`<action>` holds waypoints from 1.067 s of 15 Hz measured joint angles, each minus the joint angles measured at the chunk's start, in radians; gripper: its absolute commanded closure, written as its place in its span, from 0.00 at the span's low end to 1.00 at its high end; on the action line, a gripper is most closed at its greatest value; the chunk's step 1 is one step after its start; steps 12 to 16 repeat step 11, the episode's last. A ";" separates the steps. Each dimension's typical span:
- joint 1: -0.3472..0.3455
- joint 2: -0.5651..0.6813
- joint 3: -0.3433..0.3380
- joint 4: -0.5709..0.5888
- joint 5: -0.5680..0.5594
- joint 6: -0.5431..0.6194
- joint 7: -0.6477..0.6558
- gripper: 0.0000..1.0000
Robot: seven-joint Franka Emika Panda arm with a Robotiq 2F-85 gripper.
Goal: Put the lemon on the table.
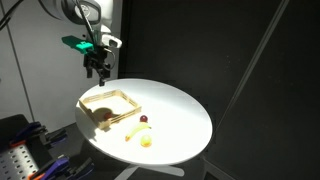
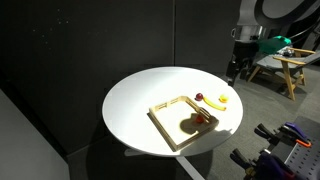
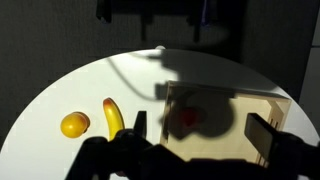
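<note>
Arm position: the gripper (image 1: 97,70) hangs above the table's rim on the tray side, well clear of the surface in both exterior views (image 2: 234,72).
Finger state: in the wrist view the two dark fingers (image 3: 265,137) stand wide apart with nothing between them. The gripper (image 3: 200,140) is released and empty.
Lemon: the lemon lies on the bare white top of the table (image 1: 180,115), outside the tray and near the table edge. Also seen in an exterior view (image 2: 222,99) and in the wrist view (image 3: 74,125).
Banana: the banana (image 1: 134,131) lies on the table just beside the lemon, between the lemon and the tray. In the wrist view (image 3: 114,117) the two appear apart, not touching.
Dark-red fruit: a small dark-red fruit (image 1: 143,119) (image 2: 199,97) sits on the table near the tray's corner, close to the banana.
Tray: the square light-wood tray (image 1: 120,116) rests flat on the table toward one side (image 2: 163,128). In the wrist view its rim (image 3: 225,92) is partly under the gripper's shadow.
Tray contents: one small orange-red fruit (image 2: 203,119) lies inside. In the wrist view it is likely the reddish shape (image 3: 185,118), but shadow obscures it.
Table: round, white and smooth (image 2: 135,105).
</note>
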 measured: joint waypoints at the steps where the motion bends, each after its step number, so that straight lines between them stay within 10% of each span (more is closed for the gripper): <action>1: 0.000 0.002 0.001 0.000 0.000 0.000 0.000 0.00; 16: 0.000 0.008 0.002 0.000 0.000 0.000 0.000 0.00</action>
